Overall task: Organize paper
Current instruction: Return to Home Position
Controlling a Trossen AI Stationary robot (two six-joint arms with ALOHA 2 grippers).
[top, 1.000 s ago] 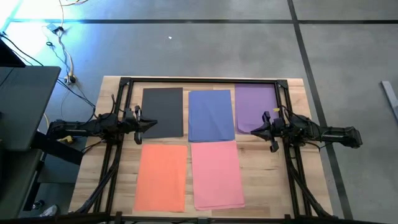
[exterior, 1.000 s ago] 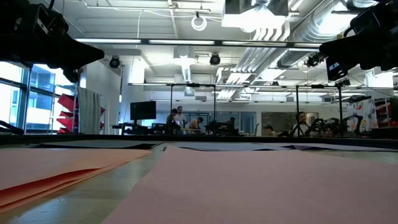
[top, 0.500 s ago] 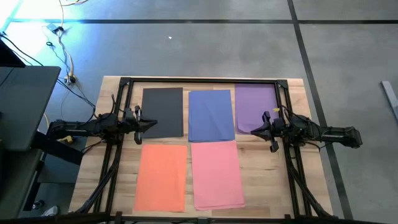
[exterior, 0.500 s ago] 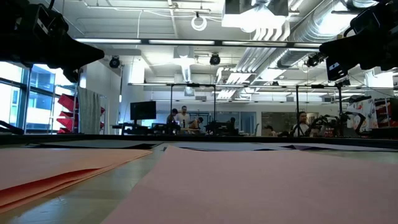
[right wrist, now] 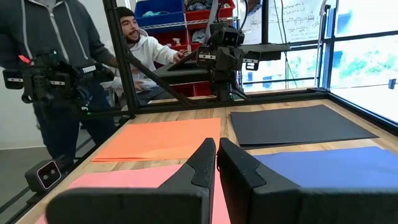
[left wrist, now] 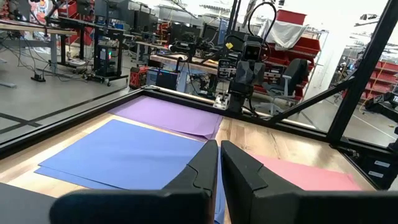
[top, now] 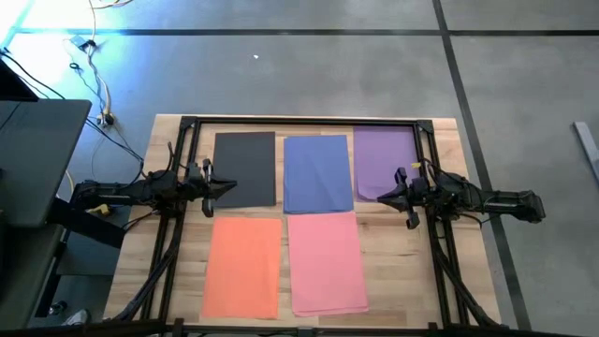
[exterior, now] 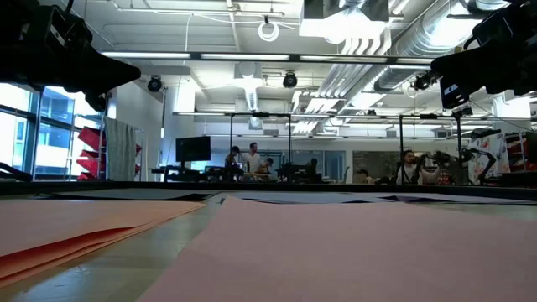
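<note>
Across the worktop (top: 440, 281), every colour looks sorted into its own place and nothing blocks the arms.
Left pincer (top: 229, 187) hangs closed and empty over a corner of the dark grey sheet (top: 245, 168). Blue sheet (top: 318, 174) and purple sheet (top: 382, 159) lie alongside it, with orange sheet (top: 243, 266) and pink sheet (top: 326, 262) in the second row. Right pincer (top: 382, 197) hangs closed and empty at the purple sheet's edge. I'd judge only parking the arms remains. Two people (right wrist: 56, 74) stand past the black frame (top: 299, 120).

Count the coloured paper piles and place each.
5. Upper row in the high view: dark grey pile left, blue pile middle, purple pile right. Lower row: orange pile below grey, pink pile below blue. Sheets beneath may be hidden.
</note>
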